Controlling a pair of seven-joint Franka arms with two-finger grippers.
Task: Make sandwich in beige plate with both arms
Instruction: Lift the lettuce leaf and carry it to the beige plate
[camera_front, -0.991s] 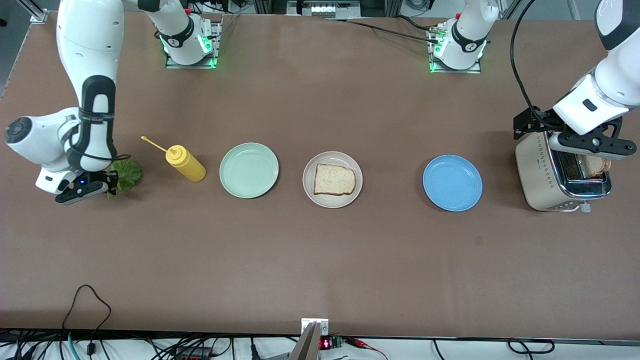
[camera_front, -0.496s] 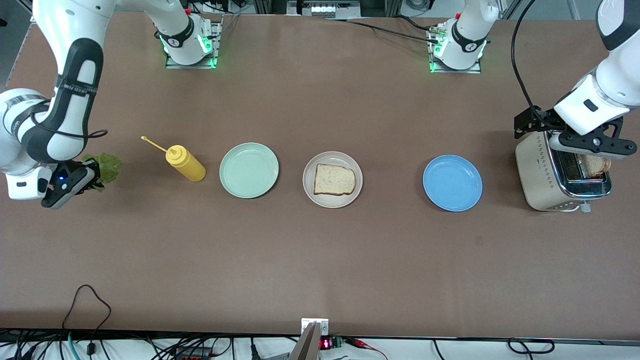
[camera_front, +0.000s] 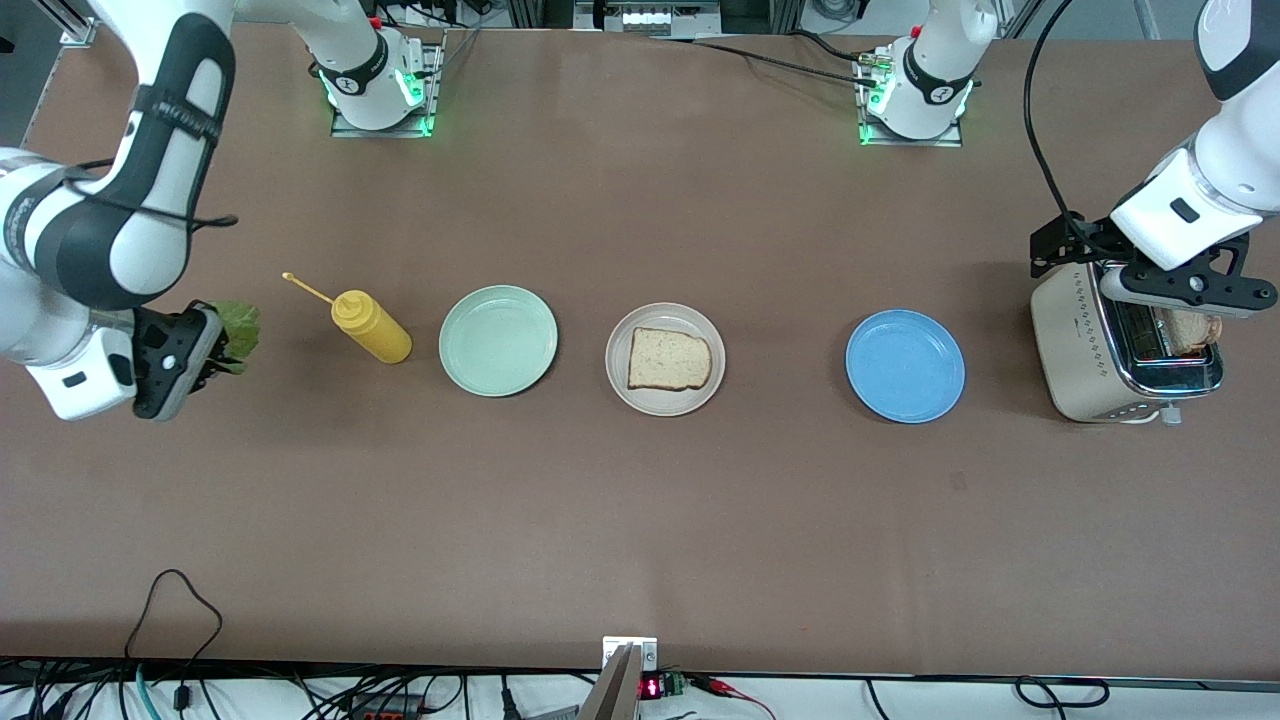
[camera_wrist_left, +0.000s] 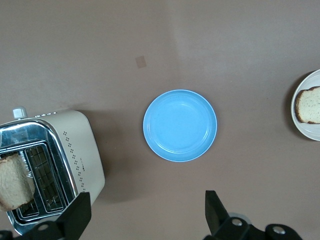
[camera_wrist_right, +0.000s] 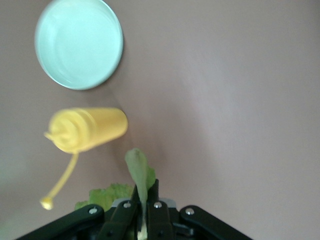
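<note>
Sandwich barely begun: one squarish light-brown toast slice (camera_front: 669, 359) lying flat on the round pale beige plate (camera_front: 622, 378) at the middle of the brown table (camera_front: 640, 520), midway between the edge with the arm bases and the front camera's edge. Crinkled green lettuce leaf (camera_front: 236, 330) lifted clear, pinched in the pressed-together fingers of the right end effector (camera_front: 195, 352), up in the air over bare table toward the right arm's end, beside the yellow plastic squeeze bottle (camera_front: 368, 324); from the right wrist, leaf (camera_wrist_right: 138, 180) seen standing up out of the closed jaws. Second toast slice (camera_front: 1193, 328) not yet fetched, sticking up out of a slot of the cream and chrome toaster (camera_front: 1085, 345) at the left arm's end of the table. Left end effector (camera_front: 1187, 287) hovering high above that toaster, fingers (camera_wrist_left: 78, 216) spread wide and holding nothing. Round mint-green plate (camera_front: 498, 340) and round blue plate (camera_front: 905, 366) flanking the beige one, both bare. Left to do, by the look of it: lettuce onto the plated slice, then the toaster slice pulled and laid on top
</note>
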